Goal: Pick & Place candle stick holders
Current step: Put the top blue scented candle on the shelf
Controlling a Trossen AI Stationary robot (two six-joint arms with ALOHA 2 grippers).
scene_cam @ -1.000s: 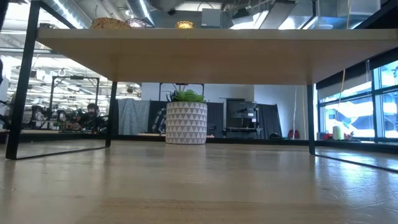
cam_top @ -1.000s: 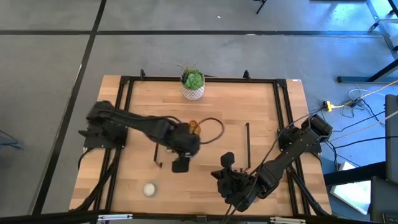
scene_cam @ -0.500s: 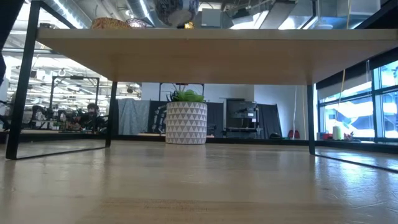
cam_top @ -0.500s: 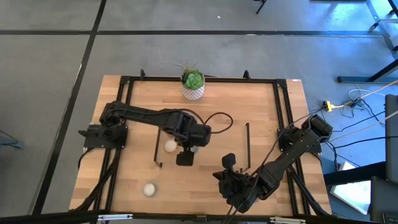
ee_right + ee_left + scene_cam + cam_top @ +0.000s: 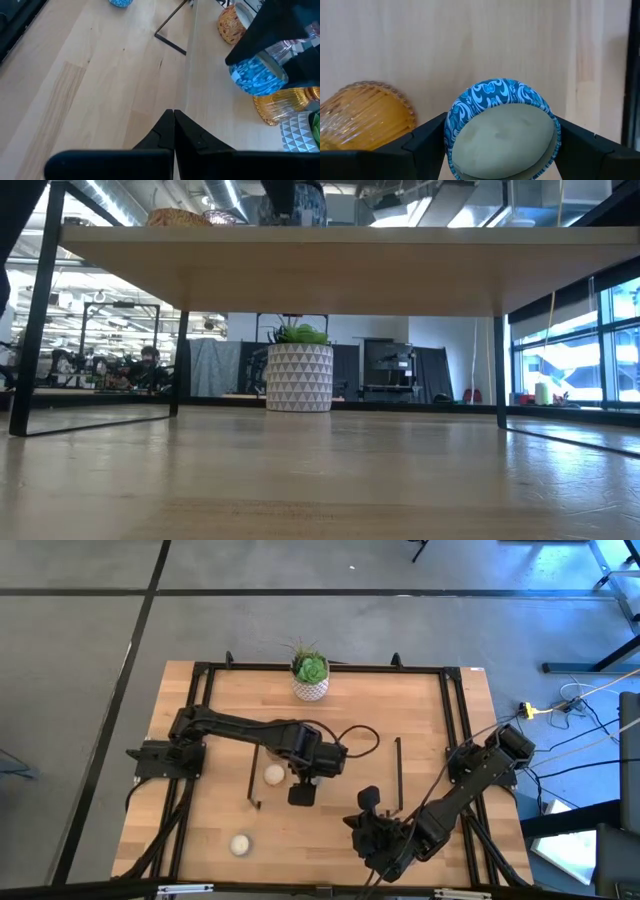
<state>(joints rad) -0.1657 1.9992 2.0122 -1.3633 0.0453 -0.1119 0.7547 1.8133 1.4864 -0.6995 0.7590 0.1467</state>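
My left gripper (image 5: 314, 776) holds a low round holder (image 5: 502, 131) with a blue-patterned wall and a cream top, over the raised wooden shelf (image 5: 330, 255). The held holder also shows in the low view (image 5: 298, 202) and the right wrist view (image 5: 257, 75). An amber ribbed holder (image 5: 365, 117) stands on the shelf beside it. A cream-topped holder (image 5: 273, 775) sits further left, and another (image 5: 240, 844) lies near the front left. My right gripper (image 5: 173, 120) is shut and empty near the table's front (image 5: 367, 802). My left gripper pinches the blue-patterned holder's round wall (image 5: 451, 125) on two opposite sides between its two fingers (image 5: 427, 137). The fingers come from above, slanting down. The holder sits tilted, its cream top toward the wrist; whether its base touches the shelf, I cannot tell.
A white patterned pot with a green plant (image 5: 310, 678) stands at the far edge. The shelf's black legs (image 5: 30, 310) stand on the table. A clear glass holder (image 5: 222, 218) and a woven-looking one (image 5: 175, 218) stand on the shelf's left part.
My left gripper has gone toward the table's right edge and a little toward the far edge, carrying the blue-patterned holder, and has come down toward the shelf top. The cream-topped holder that the arm covered now shows to its left.
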